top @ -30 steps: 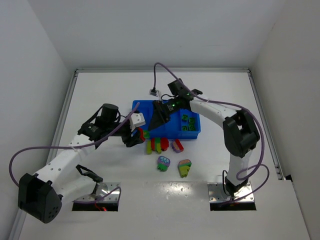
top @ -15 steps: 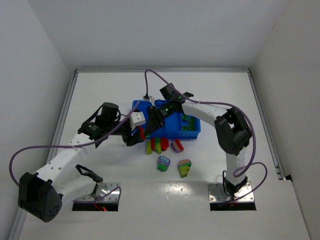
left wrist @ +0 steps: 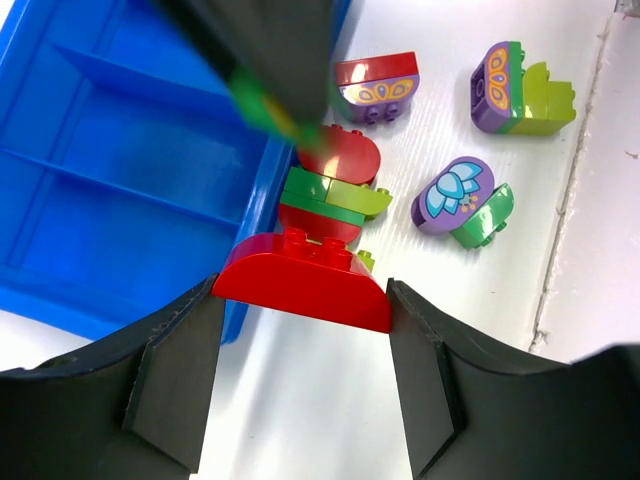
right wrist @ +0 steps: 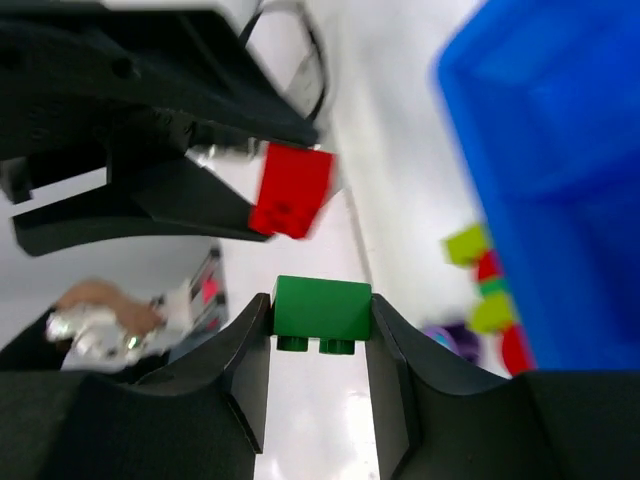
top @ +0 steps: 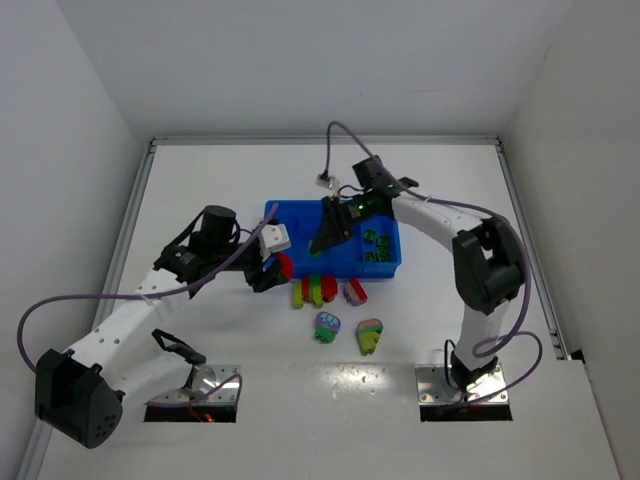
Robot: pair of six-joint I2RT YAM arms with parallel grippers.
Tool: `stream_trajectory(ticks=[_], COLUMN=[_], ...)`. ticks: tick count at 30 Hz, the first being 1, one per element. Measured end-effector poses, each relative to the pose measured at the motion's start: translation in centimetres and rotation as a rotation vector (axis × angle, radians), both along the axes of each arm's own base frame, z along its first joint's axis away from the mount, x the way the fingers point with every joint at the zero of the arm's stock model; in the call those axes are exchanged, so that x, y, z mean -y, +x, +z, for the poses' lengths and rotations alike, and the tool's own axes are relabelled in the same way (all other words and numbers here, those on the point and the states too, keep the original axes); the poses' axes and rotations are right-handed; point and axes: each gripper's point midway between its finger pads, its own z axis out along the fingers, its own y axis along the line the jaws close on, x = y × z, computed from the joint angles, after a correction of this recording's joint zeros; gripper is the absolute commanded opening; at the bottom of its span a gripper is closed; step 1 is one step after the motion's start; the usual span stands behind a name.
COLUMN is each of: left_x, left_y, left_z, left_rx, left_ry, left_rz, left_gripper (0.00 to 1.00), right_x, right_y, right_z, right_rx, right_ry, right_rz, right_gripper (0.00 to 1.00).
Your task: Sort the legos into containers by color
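Both tools have their hands full here. The left tool (left wrist: 302,292) is clamped on a red brick (left wrist: 300,280) with a rounded top, one finger on each end. It holds the brick in the air, well above the outside wall of the blue tray (left wrist: 120,150), by the tray's near-left corner as the top camera sees it. The brick is hanging well above the counter (top: 200,180).

The right tool (right wrist: 320,310) is pinching a small green brick (right wrist: 322,310), studs pointing down in its own camera, with a finger snug on each side. From above, that tool sits over the middle of the tray.

More green bricks (top: 378,245) already lie in the tray's right-end compartment.

Loose stuff on the counter: a red, green and yellow-green cluster (left wrist: 330,195) right up against the tray's outer wall, just past the red brick. There's a red piece with an orange pattern (left wrist: 378,85) beside it. Further out sit a purple-and-green pair (left wrist: 460,200) and a purple-and-yellow-green pair (left wrist: 520,85).
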Motion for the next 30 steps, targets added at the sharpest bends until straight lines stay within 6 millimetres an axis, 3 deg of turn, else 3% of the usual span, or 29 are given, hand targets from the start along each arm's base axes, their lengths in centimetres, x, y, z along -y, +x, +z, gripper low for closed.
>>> stream_trajectory(ticks=[5,8,11,20,25,30], left_x=[-0.2,-0.2,-0.3,-0.4,-0.5,-0.5], left_y=[-0.3,-0.2,-0.1,0.0,0.1,0.2], left_z=[0.2,0.2,0.2,0.1,0.1,0.1], left_rx=[0.01,0.014,0.016,0.02,0.021,0.023], left_ry=[-0.003,-0.001,0.001,0.01,0.012,0.014], left_rz=[0.002,0.006,0.01,0.021,0.025,0.027], left_gripper=[0.27,0.27,0.27,0.27,0.27,0.27], right_x=[6.2,11.0,13.8,18.1,19.8,20.0], right_y=[6.1,10.1,11.6,15.7,16.7,16.7], right_z=[0.8,-0.3,-2.1,-5.4,-6.7,-7.3], right_rx=[0.103,0.223,0.338,0.594,0.674,0.688], right_ry=[-0.037,-0.157,-0.304,-0.621,-0.741,-0.769], right_rz=[-0.218,-0.388,-0.494,-0.676,-0.744,-0.777], right_gripper=[0.06,0.1,0.11,0.12,0.12,0.11])
